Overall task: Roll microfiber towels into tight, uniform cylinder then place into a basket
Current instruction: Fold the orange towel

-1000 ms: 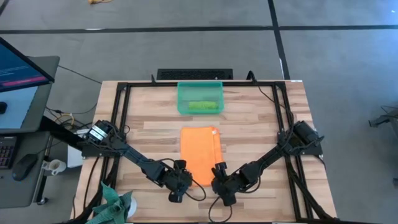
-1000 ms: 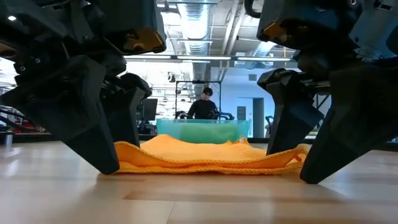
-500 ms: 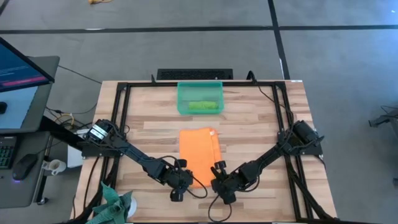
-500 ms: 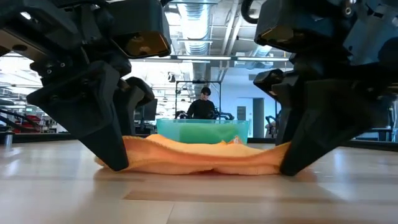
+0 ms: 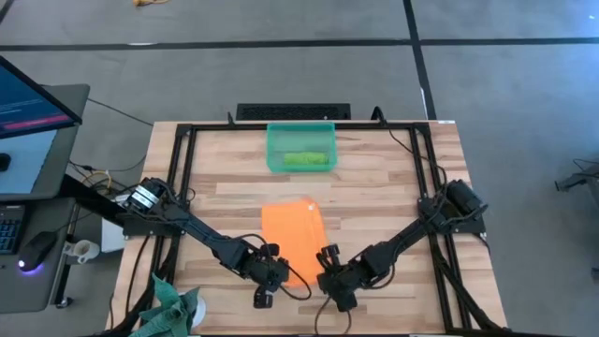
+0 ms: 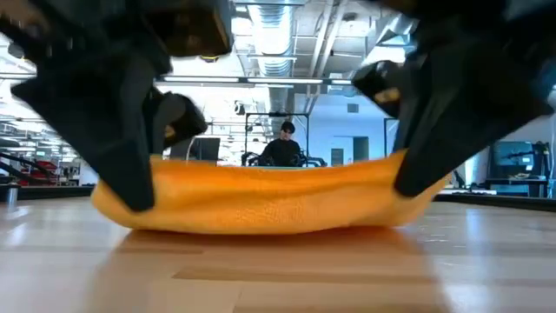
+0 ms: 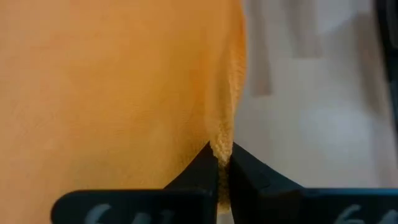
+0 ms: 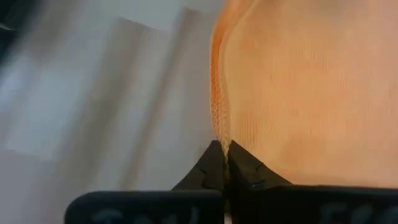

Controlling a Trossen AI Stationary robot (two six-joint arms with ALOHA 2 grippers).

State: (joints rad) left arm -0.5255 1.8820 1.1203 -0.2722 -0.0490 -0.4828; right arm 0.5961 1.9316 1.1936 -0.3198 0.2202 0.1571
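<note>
Both grippers are down at the near edge of the orange towel (image 5: pixel 289 233), and both are clamped on it; the left gripper (image 5: pixel 270 273) has its dark fingers pressed together on the towel's near left corner, and the left wrist view shows the knitted hem pinched right between the tips; the right gripper (image 5: pixel 328 278) does the same at the near right corner, jaws closed tight on the looped orange edge. The cloth is soft, fuzzy microfiber with a stitched border; from the low camera it hangs as a sagging orange band (image 6: pixel 261 196) between the two dark grippers, its underside bulging and sitting on the pale wooden table (image 5: pixel 374 183). From above the towel is a rough rectangle at the middle of the table, its long axis running from the near edge toward the far side, slightly skewed to the left. Beyond it, near the table's far edge, sits the basket (image 5: pixel 300 133); translucent teal-green plastic, rectangular, low walls; inside lies a rolled lime green towel (image 5: pixel 304 160), its long axis across the basket's width.
</note>
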